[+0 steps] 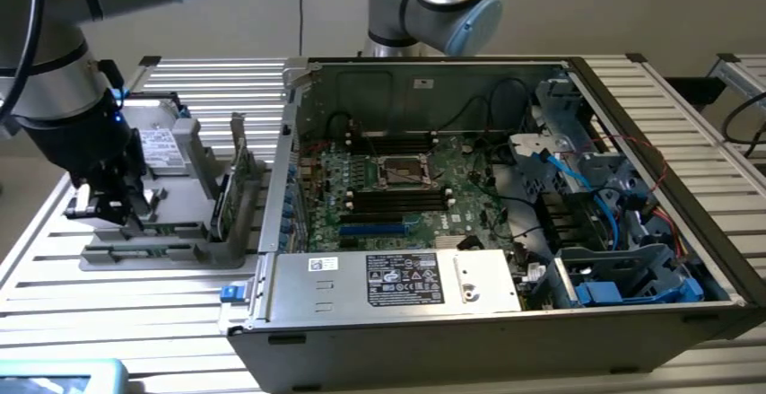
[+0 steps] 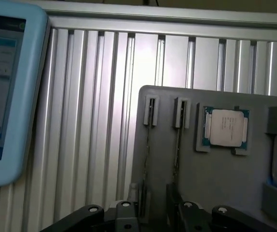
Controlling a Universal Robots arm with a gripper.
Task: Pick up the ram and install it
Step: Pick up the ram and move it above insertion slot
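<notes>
While the ram (image 2: 147,145) stands on edge in its slot in the grey holder (image 2: 215,183), a second stick (image 2: 177,145) just beside it, the arm (image 1: 48,89) points down over the desk (image 1: 120,304). The tool (image 2: 153,210) hangs above the ram, fingers partly open, gripping nothing.

Open computer case (image 1: 479,351) (processor (image 2: 224,127) on tray (image 2: 211,186))

Thin ram (image 2: 148,145) stands edgewise in gray tray (image 2: 215,186).
</notes>
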